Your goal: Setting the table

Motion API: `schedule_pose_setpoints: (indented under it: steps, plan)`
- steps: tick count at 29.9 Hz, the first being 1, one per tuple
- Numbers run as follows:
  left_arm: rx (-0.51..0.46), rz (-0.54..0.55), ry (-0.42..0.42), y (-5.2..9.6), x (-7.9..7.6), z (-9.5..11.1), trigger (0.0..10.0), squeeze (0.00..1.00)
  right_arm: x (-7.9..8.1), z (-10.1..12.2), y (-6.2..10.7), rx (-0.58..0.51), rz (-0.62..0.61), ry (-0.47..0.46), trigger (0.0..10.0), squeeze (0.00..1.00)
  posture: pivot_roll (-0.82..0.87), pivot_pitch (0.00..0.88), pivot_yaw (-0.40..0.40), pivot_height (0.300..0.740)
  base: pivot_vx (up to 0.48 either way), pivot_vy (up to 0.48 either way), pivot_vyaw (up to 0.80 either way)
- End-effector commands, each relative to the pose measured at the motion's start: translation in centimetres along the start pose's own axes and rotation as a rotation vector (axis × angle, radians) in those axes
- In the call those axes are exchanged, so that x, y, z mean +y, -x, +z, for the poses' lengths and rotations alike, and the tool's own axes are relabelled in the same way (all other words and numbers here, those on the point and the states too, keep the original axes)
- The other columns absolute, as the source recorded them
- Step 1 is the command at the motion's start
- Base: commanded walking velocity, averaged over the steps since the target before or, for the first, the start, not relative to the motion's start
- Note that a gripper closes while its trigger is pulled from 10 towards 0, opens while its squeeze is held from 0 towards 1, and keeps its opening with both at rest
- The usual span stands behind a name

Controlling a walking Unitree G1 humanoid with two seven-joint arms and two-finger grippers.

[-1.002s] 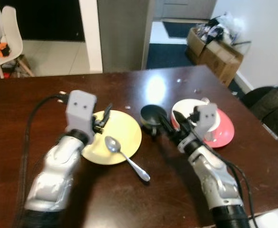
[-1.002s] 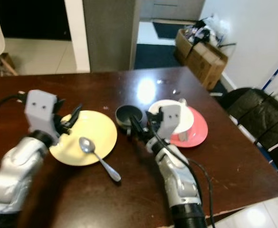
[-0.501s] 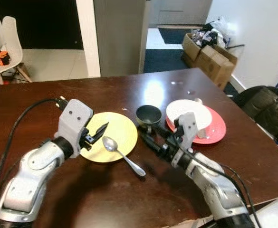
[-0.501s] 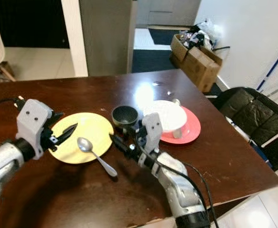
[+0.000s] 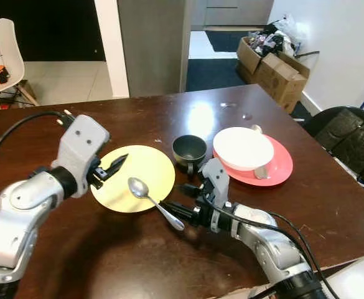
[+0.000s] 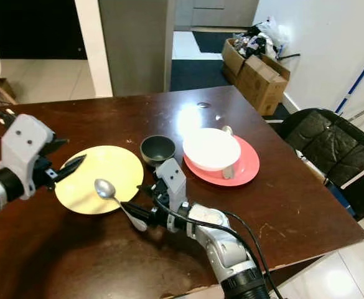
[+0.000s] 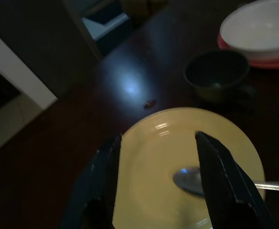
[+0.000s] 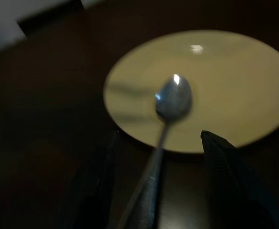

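Observation:
A silver spoon [image 5: 155,202] lies with its bowl on the yellow plate [image 5: 138,168] and its handle out on the dark table [image 5: 331,212]. My right gripper [image 5: 175,200] is low over the table at the handle's end, open, one finger on each side of the handle [image 8: 151,179]. My left gripper [image 5: 110,171] hovers open over the plate's left edge, and its wrist view looks down on the plate [image 7: 153,157] and the spoon's bowl [image 7: 189,180]. A dark cup [image 5: 189,149] stands just right of the plate. Beyond it a white bowl [image 5: 242,148] sits on a red plate [image 5: 280,173].
A black chair [image 5: 350,134] stands at the table's right side. Cardboard boxes [image 5: 272,62] lie on the floor behind, beside a doorway. A white chair [image 5: 1,43] is at the far left. The table's near edge runs close below my right arm.
My right gripper has swung from beside the dark cup down and left to the spoon's handle. The left gripper has drawn back toward the plate's left edge. The camera has also shifted.

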State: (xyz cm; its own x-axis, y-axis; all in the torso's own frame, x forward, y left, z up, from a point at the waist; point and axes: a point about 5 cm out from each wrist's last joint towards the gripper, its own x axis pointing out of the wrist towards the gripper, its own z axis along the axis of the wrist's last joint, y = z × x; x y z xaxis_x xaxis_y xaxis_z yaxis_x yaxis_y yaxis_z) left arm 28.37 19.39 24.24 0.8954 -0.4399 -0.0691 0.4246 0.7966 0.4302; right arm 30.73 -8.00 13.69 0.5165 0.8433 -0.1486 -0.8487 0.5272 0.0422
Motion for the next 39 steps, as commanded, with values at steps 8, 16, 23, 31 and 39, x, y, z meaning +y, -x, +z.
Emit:
schedule_pose_setpoints:
  steps: [8,16,23,31,39]
  plan:
    - [0.062,-0.221,0.029,-1.9,-4.1,-0.9,10.0,0.0,-2.9,-0.1,-2.0,0.092,-0.09,0.027,10.0,0.0,0.12,0.112,0.036,0.74,0.0,0.0,0.0]
    - [0.101,-0.239,0.033,-1.5,-4.9,-1.8,10.0,0.0,-2.6,1.3,-2.2,0.049,0.011,0.002,10.0,0.0,0.11,0.129,0.024,0.74,0.0,0.0,0.0]
    - [0.173,-0.24,-0.013,-0.9,-5.6,-3.3,10.0,0.0,-1.9,0.9,-2.5,0.1,0.135,0.028,10.0,0.0,0.11,0.139,0.01,0.74,0.0,0.0,0.0]
    - [0.206,-0.123,0.0,-0.7,-5.3,-4.4,10.0,0.0,-0.4,-1.3,-2.9,0.204,0.232,0.039,10.0,0.0,0.11,0.138,-0.016,0.74,0.0,0.0,0.0]
    - [0.183,-0.016,0.015,-0.3,-3.8,-4.0,10.0,0.0,-1.9,-2.2,-3.1,0.233,0.082,0.015,10.0,0.0,0.12,0.134,-0.02,0.74,0.0,0.0,0.0]
